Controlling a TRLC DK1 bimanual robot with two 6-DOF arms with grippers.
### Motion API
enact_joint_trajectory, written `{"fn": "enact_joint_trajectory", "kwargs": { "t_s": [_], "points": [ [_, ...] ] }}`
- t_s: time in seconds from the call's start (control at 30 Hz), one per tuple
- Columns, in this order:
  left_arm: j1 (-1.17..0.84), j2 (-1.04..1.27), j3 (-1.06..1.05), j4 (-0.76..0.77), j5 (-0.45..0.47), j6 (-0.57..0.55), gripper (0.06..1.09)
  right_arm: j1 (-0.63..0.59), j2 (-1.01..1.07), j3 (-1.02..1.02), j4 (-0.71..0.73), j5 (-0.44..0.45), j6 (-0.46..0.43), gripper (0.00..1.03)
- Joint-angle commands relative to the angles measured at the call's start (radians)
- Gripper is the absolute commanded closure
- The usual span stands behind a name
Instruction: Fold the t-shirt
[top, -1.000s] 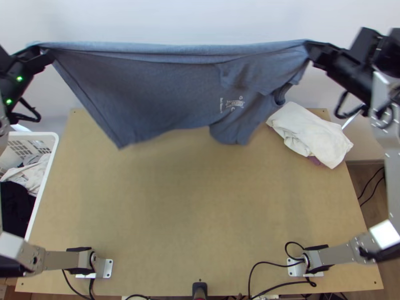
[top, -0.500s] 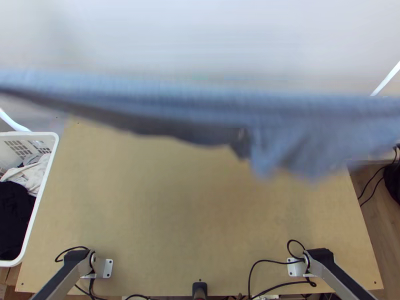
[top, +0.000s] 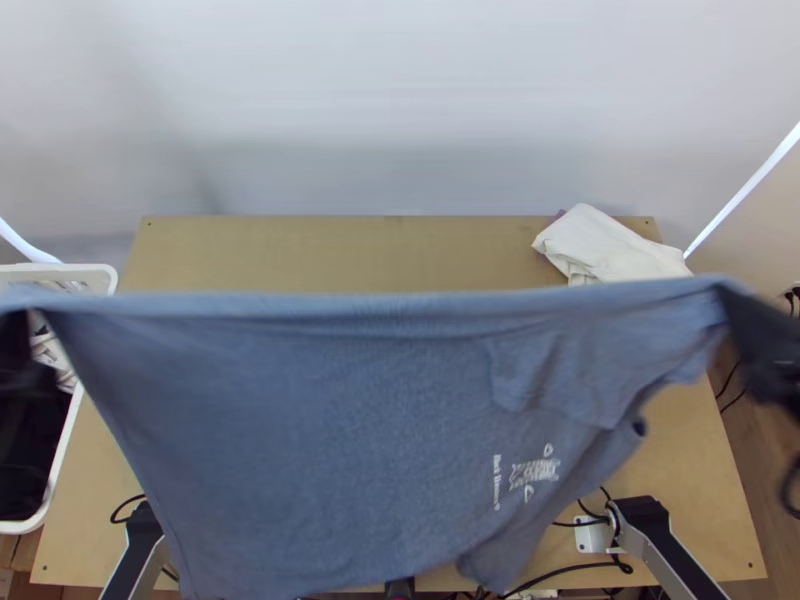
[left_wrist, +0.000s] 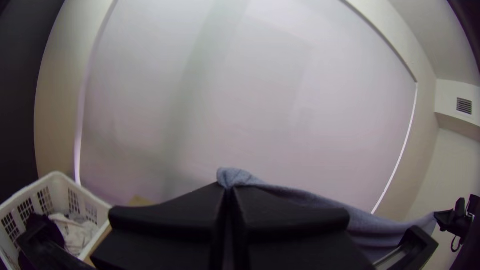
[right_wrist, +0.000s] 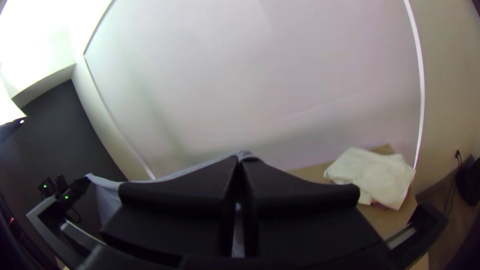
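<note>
Top view: right gripper (top: 728, 298) (closed) aloft.

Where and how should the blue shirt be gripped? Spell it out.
Probably best: grip the blue shirt by both ends of its upper edge, left gripper and right gripper each from its own outer side. That edge runs nearly straight between them; the rest hangs below.

Left pincer (top: 28, 328) gripping blue t-shirt (left_wrist: 234, 177); clothes (left_wrist: 77, 234) in basket (left_wrist: 61, 186).

Matt cloth t-shirt (top: 320, 430) in the right gripper (top: 738, 305); smooth, matt wooden table (top: 350, 252) below; plastic basket (left_wrist: 62, 186) beyond the left gripper (top: 22, 335).
</note>
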Motion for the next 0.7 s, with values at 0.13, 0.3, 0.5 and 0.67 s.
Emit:
{"fn": "enact_joint_trajectory", "kwargs": {
  "t_s": [0.13,0.3,0.5,0.67],
  "points": [
    [-0.009,-0.121,-0.389,0.025,0.036,-0.019,1.05,0.057,-0.097,-0.515,0.164,0.006,0.073,1.00],
    [-0.009,-0.063,-0.560,0.158,0.043,-0.009,1.05,0.068,-0.042,-0.749,0.352,-0.004,0.079,1.00],
    [0.007,0.131,-0.657,0.326,0.065,0.001,1.05,0.068,0.165,-0.842,0.541,-0.007,0.079,1.00],
    [0.027,0.347,-0.648,0.427,0.083,0.021,1.05,0.066,0.363,-0.809,0.644,-0.013,0.079,1.00]
  ]
}}
